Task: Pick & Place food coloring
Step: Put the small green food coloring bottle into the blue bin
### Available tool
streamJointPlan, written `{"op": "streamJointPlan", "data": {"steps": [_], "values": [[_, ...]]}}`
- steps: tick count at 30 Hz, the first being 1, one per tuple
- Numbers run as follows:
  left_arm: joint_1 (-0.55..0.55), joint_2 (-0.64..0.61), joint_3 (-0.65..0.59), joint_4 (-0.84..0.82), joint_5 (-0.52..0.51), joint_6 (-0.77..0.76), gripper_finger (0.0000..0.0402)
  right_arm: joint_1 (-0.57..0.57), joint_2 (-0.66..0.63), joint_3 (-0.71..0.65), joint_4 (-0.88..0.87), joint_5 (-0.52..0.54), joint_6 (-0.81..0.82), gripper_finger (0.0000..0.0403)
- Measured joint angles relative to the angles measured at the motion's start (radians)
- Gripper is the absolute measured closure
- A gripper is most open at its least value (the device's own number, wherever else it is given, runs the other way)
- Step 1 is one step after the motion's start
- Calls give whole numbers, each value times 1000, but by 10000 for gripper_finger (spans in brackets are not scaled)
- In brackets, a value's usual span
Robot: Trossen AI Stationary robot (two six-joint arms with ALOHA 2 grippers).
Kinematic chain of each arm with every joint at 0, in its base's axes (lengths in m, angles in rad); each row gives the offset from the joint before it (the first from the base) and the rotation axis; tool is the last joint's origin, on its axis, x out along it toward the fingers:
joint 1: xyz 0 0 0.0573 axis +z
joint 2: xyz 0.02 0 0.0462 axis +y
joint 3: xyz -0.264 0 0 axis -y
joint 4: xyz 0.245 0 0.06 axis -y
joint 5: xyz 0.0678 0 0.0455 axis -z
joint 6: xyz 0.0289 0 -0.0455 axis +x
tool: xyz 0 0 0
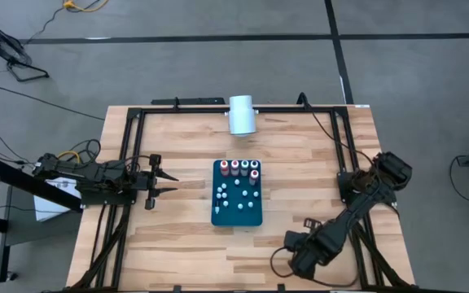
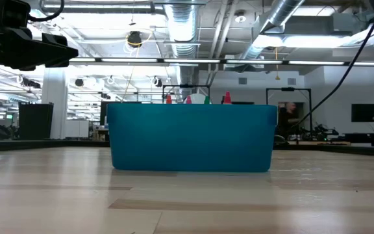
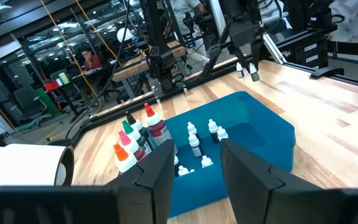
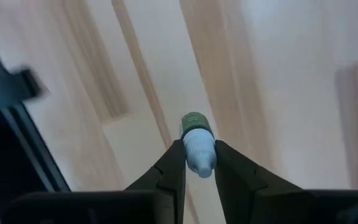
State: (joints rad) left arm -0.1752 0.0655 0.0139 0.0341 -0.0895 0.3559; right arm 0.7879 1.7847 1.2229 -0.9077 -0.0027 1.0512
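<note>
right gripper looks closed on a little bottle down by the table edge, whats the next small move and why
Probably a short lift straight up. In the right wrist view the right gripper is shut on the pale cap of a small green bottle, low over the bare wood. The teal bin holding the other bottles sits at mid-table, so it should clear the table before travelling there. The left gripper waits, open.

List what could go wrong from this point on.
1. The right hand pinches a small bottle only at its pale cap, so the bottle could slip or swing when lifted.
2. The bottles in the teal bin stand close together; setting another among them could knock one over.
3. The left hand waits near the bin, leaving little room on that side.
</note>
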Motion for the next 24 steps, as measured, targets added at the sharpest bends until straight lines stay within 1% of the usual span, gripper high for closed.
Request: {"op": "streamJointPlan", "data": {"steps": [14, 24], "values": [[0, 0, 0, 0, 0, 0, 278, -166, 0, 155, -23, 54, -399, 341], [0, 0, 0, 0, 0, -1, 278, -302, 0, 253, -34, 54, -676, 341]]}}
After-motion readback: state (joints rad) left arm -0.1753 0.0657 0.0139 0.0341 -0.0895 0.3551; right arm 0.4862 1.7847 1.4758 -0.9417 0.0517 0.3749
